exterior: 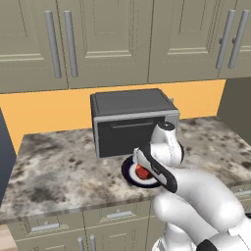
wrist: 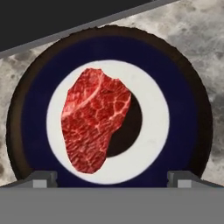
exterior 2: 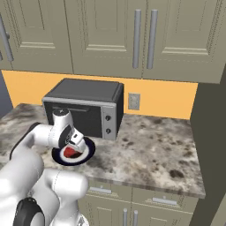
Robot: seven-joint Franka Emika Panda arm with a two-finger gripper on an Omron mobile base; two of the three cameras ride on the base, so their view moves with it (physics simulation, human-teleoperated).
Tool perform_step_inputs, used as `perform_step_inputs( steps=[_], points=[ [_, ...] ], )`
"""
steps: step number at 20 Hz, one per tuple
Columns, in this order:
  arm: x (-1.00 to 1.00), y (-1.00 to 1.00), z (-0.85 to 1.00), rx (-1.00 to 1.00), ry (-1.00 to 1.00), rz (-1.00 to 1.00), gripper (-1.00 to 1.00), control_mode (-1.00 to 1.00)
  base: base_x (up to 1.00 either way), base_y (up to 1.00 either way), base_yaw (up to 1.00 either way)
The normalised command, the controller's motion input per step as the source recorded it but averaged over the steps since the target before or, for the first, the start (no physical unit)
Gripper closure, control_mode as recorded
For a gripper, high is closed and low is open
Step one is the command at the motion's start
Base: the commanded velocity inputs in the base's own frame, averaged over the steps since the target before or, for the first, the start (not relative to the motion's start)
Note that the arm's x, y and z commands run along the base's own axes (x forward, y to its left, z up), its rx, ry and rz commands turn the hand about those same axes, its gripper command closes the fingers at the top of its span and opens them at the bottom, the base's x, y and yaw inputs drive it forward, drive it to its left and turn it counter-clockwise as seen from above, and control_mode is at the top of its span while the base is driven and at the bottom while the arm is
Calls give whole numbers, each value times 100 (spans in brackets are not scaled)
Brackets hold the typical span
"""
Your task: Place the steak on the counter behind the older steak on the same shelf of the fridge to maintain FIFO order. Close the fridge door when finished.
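Hand view: open hand (wrist: 112, 178) above steak (wrist: 95, 120)

above steak (wrist: 94, 124): open, fingers (wrist: 43, 178) spread | behind plate (wrist: 183, 87): toaster oven (exterior 2: 86, 110) close

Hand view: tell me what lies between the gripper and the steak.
Nothing: the open gripper hangs above the steak, with bare plate between them in the hand view.

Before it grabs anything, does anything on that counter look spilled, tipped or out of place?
Nothing stands out. The steak lies whole on the plate, a bit off its centre. The plate sits flat on the counter before the toaster oven. The open hand hovers over it.
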Motion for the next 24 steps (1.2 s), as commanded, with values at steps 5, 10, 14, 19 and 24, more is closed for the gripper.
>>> perform_step_inputs(
  steps=[5, 10, 14, 19, 24],
  points=[
    [9, 0, -30, 0, 0, 0, -100, -100, 0, 0, 0],
    [21, 0, -27, 1, 0, 0, -100, -100, 0, 0, 0],
    [19, -1, -30, 2, 0, 0, -100, -100, 0, 0, 0],
    [21, 0, -27, 2, 0, 0, -100, -100, 0, 0, 0],
    [8, 0, -32, 2, 0, 0, -100, -100, 0, 0, 0]
  ],
)
